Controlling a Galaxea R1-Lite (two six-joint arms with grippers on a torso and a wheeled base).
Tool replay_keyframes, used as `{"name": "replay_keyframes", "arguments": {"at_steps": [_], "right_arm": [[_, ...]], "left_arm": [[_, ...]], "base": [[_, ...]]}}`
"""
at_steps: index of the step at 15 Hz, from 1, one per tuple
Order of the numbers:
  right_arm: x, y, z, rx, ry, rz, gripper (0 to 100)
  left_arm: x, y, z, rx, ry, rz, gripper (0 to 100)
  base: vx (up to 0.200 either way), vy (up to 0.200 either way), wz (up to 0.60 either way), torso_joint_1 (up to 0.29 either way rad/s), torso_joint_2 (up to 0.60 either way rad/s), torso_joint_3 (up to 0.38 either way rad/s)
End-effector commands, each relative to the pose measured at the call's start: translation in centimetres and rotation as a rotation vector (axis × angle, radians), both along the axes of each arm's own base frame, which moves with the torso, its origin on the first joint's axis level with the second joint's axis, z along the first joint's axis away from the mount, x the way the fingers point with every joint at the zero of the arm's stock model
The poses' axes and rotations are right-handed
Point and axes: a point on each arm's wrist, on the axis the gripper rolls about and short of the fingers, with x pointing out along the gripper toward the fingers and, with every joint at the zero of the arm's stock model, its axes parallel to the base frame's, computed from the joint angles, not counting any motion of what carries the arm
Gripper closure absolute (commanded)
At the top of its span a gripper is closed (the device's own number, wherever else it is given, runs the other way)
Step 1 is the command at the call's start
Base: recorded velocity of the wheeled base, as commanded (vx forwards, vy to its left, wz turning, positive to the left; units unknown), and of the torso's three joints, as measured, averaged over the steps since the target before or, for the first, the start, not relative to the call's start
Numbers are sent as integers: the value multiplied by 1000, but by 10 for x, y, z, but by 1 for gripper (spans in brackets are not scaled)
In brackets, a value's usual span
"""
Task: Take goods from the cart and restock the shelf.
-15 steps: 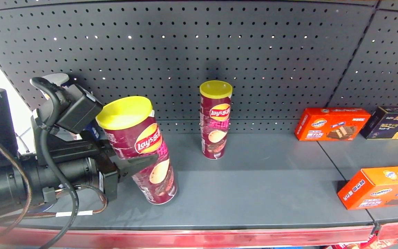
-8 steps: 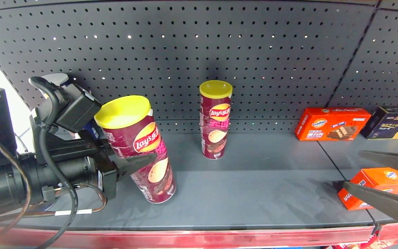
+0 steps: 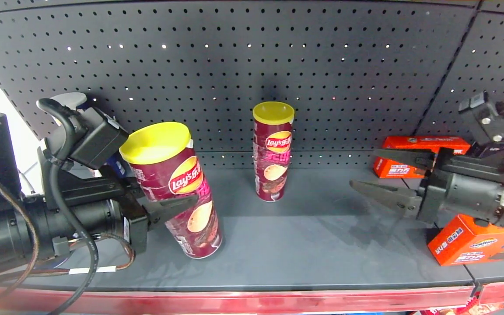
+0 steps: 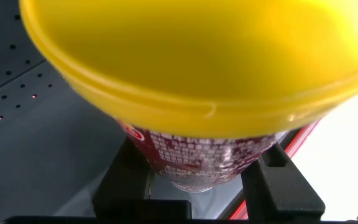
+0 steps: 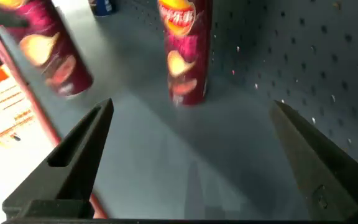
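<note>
Item: held can (image 3: 186,183), a tall crisp tube with a maroon printed wrap and a yellow snap lid (image 4: 197,62). We find it in the left claw (image 3: 169,192), which is clenched round the tube at about mid-height, one finger (image 3: 175,206) across the front and the other behind. The tube is tilted, with its lid leaning toward the arm. Its foot is low over the front part of the shelf (image 3: 313,245), and we cannot tell whether it touches the board. Companion item: a second can (image 3: 273,153) of the same kind, upright near the pegboard back (image 3: 234,57) and well apart from the held one. Right claw (image 3: 365,168): spread wide and grasping nothing, it hangs over the shelf's right part, pointing toward the cans. Other stock: an orange box (image 3: 409,142) at the back right and another orange box (image 3: 466,243) at the front right. Handling, as we judge it: light for its size, with a stiff but dentable wall and a smooth, rather slippery wrap, and the contents break easily. Being tall on a narrow base, it tips readily. We would grip the body at mid-height with moderate pressure, never by the lid, which may pop off. We would bring it upright before the claw lets go.
</note>
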Motion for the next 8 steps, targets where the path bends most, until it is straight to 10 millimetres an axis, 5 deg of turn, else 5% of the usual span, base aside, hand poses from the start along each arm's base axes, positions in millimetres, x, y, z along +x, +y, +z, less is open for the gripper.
{"name": "replay_keyframes", "arguments": {"at_steps": [1, 8], "right_arm": [[35, 17, -8, -14, 19, 66, 0], [91, 35, -21, -35, -50, 170, 0]], "left_arm": [[0, 0, 0, 0, 1, 0, 100], [1, 3, 0, 0, 1, 14, 100]], "base": [[0, 0, 0, 0, 0, 0], [0, 0, 0, 0, 0, 0]]}}
